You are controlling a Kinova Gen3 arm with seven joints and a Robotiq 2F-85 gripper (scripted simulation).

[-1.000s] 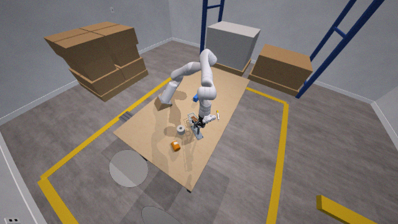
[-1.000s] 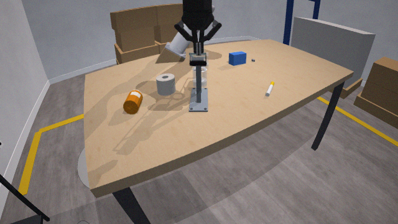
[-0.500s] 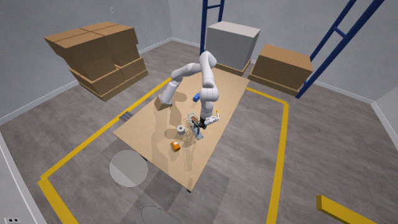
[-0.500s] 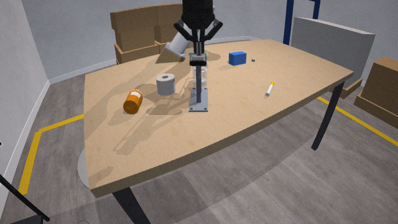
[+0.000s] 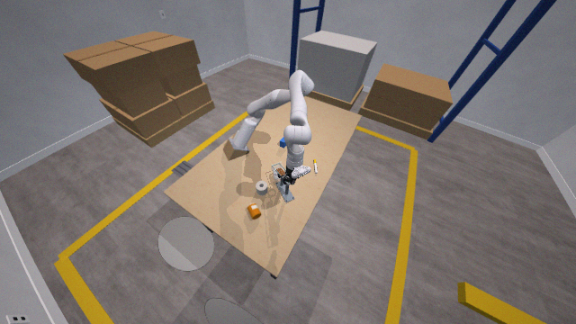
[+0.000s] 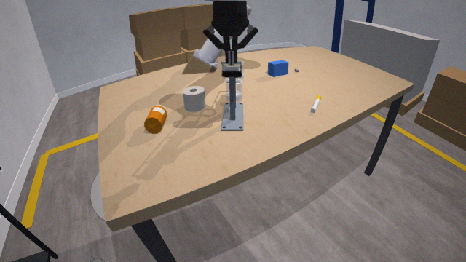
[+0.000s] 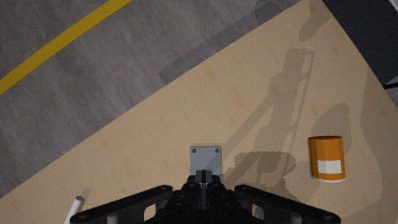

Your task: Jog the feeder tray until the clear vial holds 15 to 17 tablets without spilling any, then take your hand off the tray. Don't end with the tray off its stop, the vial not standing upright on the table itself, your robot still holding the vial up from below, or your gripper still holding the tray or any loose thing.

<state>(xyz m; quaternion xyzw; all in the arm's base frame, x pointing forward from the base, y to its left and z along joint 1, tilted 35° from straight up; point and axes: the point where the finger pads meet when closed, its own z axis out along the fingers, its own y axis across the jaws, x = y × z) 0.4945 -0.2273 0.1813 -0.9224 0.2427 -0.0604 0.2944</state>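
Observation:
The feeder tray (image 6: 231,68) sits on top of a grey post with a base plate (image 6: 231,125) near the middle of the table. From this side I see only the tray's grey near end. The clear vial (image 6: 237,89) stands on the table just behind the post, partly hidden by it; I cannot tell how many tablets it holds. My gripper (image 6: 231,60) points straight down with its fingers shut together, their tips touching the top of the tray's near end. In the wrist view the shut fingers (image 7: 202,178) stand directly over the base plate (image 7: 205,159). In the top view the tray (image 5: 279,171) shows beside the gripper.
A grey roll (image 6: 194,98) and an orange pill bottle on its side (image 6: 156,118) lie left of the post. A blue block (image 6: 278,68) and a small dark piece (image 6: 296,70) are behind on the right. A white marker (image 6: 315,103) lies to the right.

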